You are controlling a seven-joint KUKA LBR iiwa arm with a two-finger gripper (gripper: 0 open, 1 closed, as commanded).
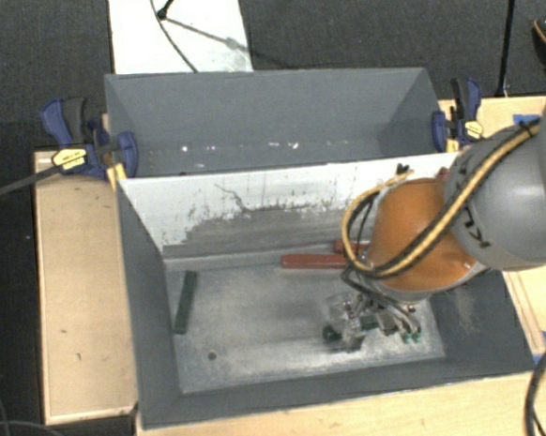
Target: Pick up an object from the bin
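Nearest, orange cover (416,239) over tool (369,322), down at bin (265,349) floor, near right, among small green bits (335,333); cannot tell whether apart or together. Risk of closing on nothing or nudging green bits aside, so small and loose. Red stick (312,261) by far wall just beside, green bar (184,301) well left, neither in way.

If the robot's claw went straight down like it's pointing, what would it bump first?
Likely the bin's grey floor, right part. The gripper points down, very low there. A small dark green thing lies beside it and might be touched first; depth is unclear.
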